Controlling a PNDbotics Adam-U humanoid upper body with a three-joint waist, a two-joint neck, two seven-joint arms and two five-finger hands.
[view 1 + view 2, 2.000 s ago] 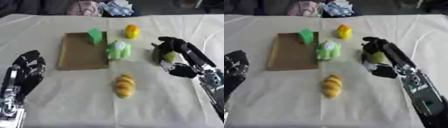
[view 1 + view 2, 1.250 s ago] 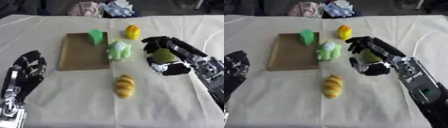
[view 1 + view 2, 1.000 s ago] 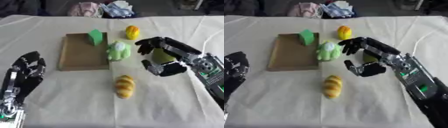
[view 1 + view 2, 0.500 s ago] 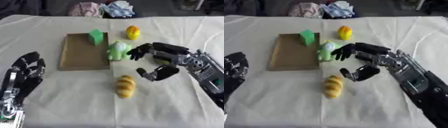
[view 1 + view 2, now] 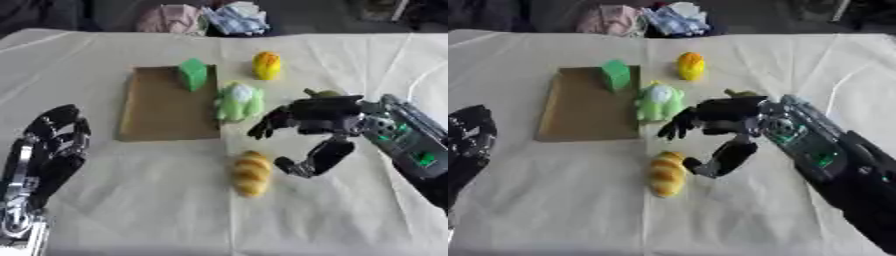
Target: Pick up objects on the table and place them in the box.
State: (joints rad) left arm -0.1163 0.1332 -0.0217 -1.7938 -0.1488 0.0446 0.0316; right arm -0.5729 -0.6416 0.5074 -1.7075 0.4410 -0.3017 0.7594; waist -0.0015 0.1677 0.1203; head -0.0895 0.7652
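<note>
A flat brown box (image 5: 166, 107) lies on the cloth, with a green block (image 5: 192, 74) standing on its far right corner. A pale green soft toy (image 5: 238, 102) sits at the box's right edge. Beyond it is a yellow-orange object (image 5: 267, 65), and a bread-like yellow roll (image 5: 251, 172) lies nearer me. My right hand (image 5: 325, 119) hovers open between the toy and the roll, fingers spread toward the toy and thumb hanging down just right of the roll. A small olive-green object (image 5: 322, 93) peeks out behind it. My left hand (image 5: 48, 150) hovers open at the lower left.
A heap of pink and blue cloth (image 5: 206, 17) lies at the table's far edge. A pale crease runs across the cloth at the right.
My right hand has swung left and toward me, away from the olive-green object to a spot beside the roll and the green toy, fingers still spread. The left hand has stayed put.
</note>
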